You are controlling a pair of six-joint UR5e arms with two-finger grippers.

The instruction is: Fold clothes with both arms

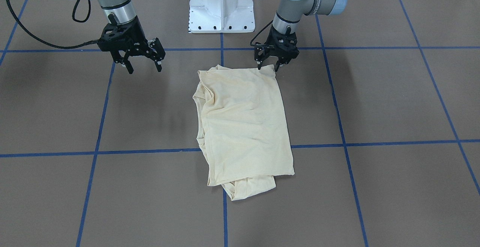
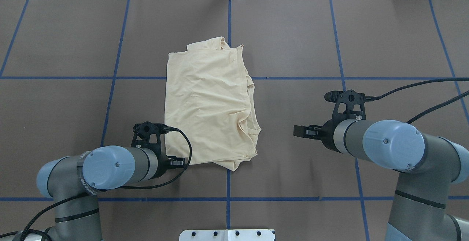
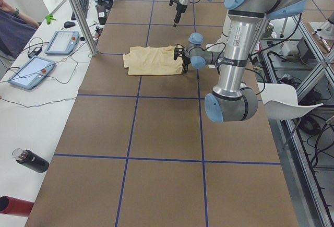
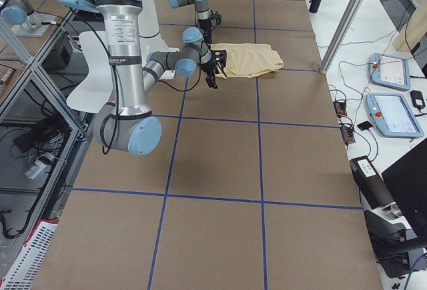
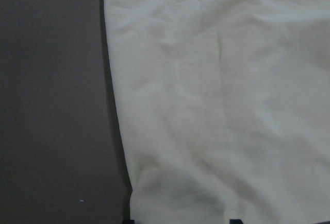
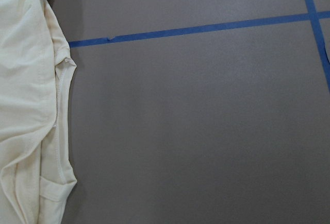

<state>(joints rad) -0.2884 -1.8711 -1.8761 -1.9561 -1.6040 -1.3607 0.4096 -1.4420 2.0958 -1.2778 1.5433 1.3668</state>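
Note:
The pale cream-yellow T-shirt (image 1: 243, 127) lies folded into a rough rectangle at the table's middle (image 2: 209, 102), print and neck tag hidden. My left gripper (image 1: 268, 67) is open, its fingertips straddling the shirt's near corner on my left side. The left wrist view shows cloth (image 5: 221, 105) filling most of the frame, with two fingertips apart at the bottom edge. My right gripper (image 1: 144, 67) is open and empty, hovering above bare table well to the shirt's right (image 2: 298, 131). The right wrist view shows only the shirt's edge (image 6: 26, 105).
The white pedestal base (image 1: 222, 6) stands between the arms. Blue tape lines (image 1: 150, 151) cross the brown table. In the exterior left view a side bench holds teach pendants (image 3: 31, 73) and a bottle (image 3: 31, 160). Black cables trail from both wrists.

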